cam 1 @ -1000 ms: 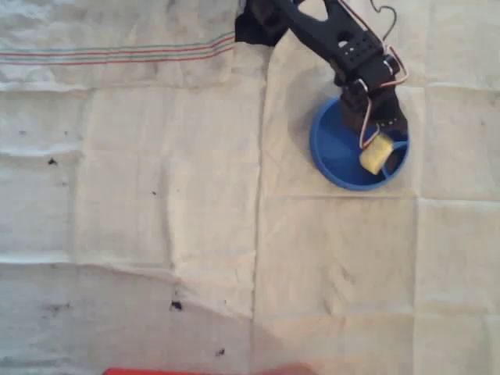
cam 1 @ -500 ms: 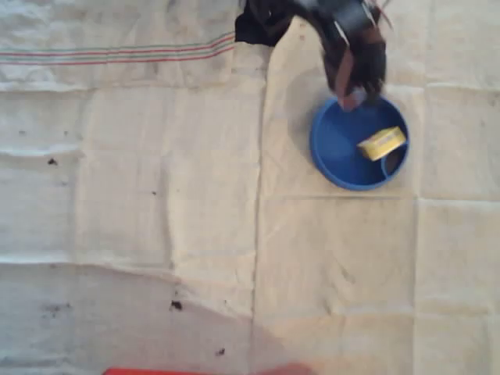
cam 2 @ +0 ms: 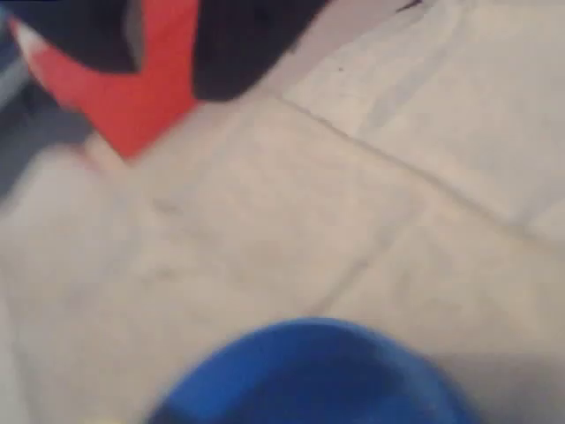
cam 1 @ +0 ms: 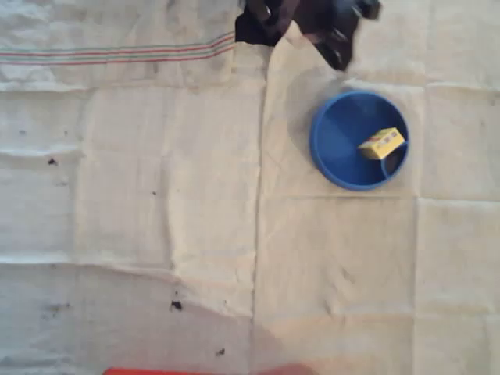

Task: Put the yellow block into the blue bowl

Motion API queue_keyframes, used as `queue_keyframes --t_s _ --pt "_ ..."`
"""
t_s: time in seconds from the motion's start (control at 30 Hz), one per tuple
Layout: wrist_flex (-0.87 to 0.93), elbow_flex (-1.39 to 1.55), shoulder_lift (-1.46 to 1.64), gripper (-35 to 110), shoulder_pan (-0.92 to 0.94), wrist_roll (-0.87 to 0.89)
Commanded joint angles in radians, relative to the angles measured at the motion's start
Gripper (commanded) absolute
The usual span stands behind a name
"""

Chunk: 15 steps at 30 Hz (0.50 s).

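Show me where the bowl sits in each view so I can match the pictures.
Overhead view: the bowl lies upper right on the cloth, with the block inside by its right rim.
Wrist view: the bowl is a blurred blue arc at bottom centre.
Shared landmark: the cloth's fold creases beside the bowl.

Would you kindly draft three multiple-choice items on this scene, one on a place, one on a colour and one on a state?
1. Where is the yellow block?
A. On the cloth, at the picture's left
B. Inside the blue bowl
C. Between the gripper's fingers

2. What colour is the strip at the bottom edge of the overhead view?
A. Red
B. Green
C. Purple

3. How does the arm stand to the bowl?
A. Pressed into it
B. Lifting it
C. Clear of it, at the top edge

Answers: 1 B, the block rests by the bowl's right rim; 2 A, it is plainly red; 3 C, cloth shows between arm and bowl.
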Motion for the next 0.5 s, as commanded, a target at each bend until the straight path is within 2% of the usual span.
queue_keyframes --t_s 0.0,0.33,0.47 --pt "-0.091 0.276 0.262 0 0.020 0.035" --pt "-0.405 0.603 0.491 0 0.316 0.210" --pt "-0.457 0.658 0.503 0 0.374 0.278"
